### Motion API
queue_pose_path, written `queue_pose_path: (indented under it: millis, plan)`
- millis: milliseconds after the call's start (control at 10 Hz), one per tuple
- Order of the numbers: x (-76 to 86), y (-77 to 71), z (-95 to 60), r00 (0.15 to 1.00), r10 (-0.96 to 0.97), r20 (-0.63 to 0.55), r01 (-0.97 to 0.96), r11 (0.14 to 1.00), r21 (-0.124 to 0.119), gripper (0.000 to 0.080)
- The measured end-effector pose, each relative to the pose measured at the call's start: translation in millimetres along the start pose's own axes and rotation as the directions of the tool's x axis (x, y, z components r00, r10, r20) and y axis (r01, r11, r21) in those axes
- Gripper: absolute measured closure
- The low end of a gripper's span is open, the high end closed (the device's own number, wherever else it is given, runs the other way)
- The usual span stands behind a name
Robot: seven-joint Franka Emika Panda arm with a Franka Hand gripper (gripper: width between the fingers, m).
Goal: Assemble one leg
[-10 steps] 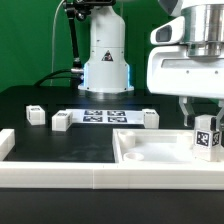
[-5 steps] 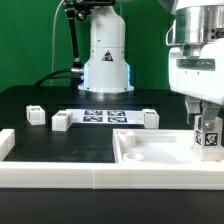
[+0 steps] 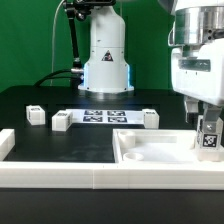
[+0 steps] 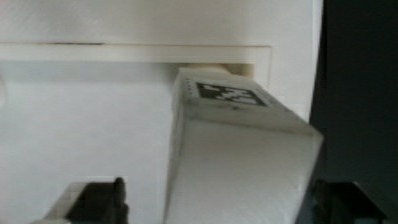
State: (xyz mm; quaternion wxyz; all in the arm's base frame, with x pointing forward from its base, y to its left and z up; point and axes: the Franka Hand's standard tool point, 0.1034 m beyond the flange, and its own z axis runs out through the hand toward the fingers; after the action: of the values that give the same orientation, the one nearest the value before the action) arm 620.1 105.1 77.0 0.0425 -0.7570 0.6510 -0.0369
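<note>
My gripper (image 3: 206, 122) is at the exterior view's right, opening around a leg (image 3: 209, 138), a stubby white piece with a black-and-white tag. The leg is upright over the near right corner of the large flat white panel (image 3: 150, 150) with its raised rim. In the wrist view the leg (image 4: 240, 125) runs between my dark fingers (image 4: 98, 203), its lower end at the panel's corner (image 4: 107, 100). I cannot tell whether it touches. Three more legs stand on the black table: two on the left (image 3: 37, 114) (image 3: 62, 121) and one near the middle (image 3: 149, 118).
The marker board (image 3: 103, 115) lies flat in front of the robot base (image 3: 106, 60). A white rail (image 3: 60, 180) runs along the table's front edge and turns up at the left (image 3: 5, 145).
My gripper has turned almost in place with the leg in it. The other legs and the panel have not moved.
</note>
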Motion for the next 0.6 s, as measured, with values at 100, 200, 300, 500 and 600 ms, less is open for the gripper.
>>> queue_pose_path:
  millis: [100, 200, 300, 500, 600]
  plan:
    - [-2.0, -0.1, 0.0, 0.999, -0.038, 0.001, 0.038, 0.999, -0.001, 0.0212]
    - [-2.5, -0.7, -0.2, 0.987, -0.159, 0.001, 0.159, 0.987, 0.001, 0.0163]
    - [-0.7, -2.4, -0.7, 0.959, -0.284, -0.005, 0.284, 0.959, 0.012, 0.0154]
    - [-0.6, -2.8, -0.8, 0.887, -0.462, -0.008, 0.462, 0.887, 0.01, 0.0154]
    - [-0.8, -3.3, -0.2, 0.821, -0.571, -0.008, 0.571, 0.821, 0.006, 0.0151]
